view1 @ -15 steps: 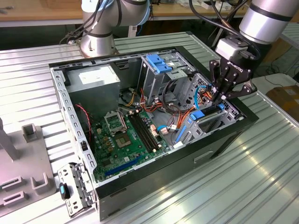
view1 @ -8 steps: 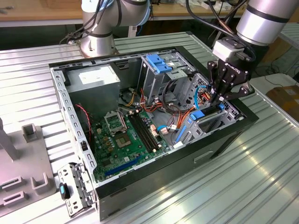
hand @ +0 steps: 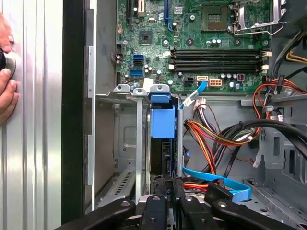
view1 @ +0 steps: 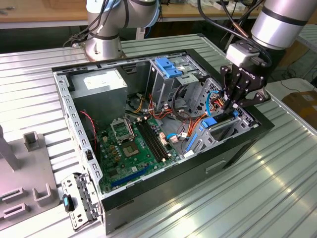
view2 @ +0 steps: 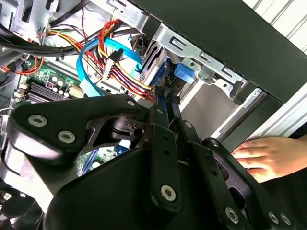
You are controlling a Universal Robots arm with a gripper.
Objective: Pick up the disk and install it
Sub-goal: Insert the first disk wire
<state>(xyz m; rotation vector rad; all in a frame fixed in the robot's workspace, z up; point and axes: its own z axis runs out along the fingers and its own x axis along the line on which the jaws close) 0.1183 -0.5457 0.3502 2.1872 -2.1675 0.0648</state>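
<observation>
Deep inside the open computer case (view1: 233, 153), at its corner towards the exterior view's right, with the gripper (view1: 232, 105) dipped into the drive cage (hand: 125, 91). Jaws drawn together and clamped on the near end of the disk (hand: 162, 125), pinching the thin edge so the flat faces stay free to run along the cage rails. Standing on edge, lined up with the slot, blue carrier end leading and grey body trailing back to the fingertips (hand: 158, 189). Seated well down between the metal rails, by the look of it; hard to say whether fully home. Approached straight along the slot, probably to avoid jamming against the cage walls. Just beside the cage, a bundle of orange and red power wires (hand: 211, 139) and a flat blue data cable (hand: 216, 179), close to the fingers but apart from the disk. Beyond the cage, the motherboard (hand: 201, 52). Outside the case wall, a person's hand (view2: 268, 153) resting on the ribbed table (view1: 257, 198), perhaps steadying things.
</observation>
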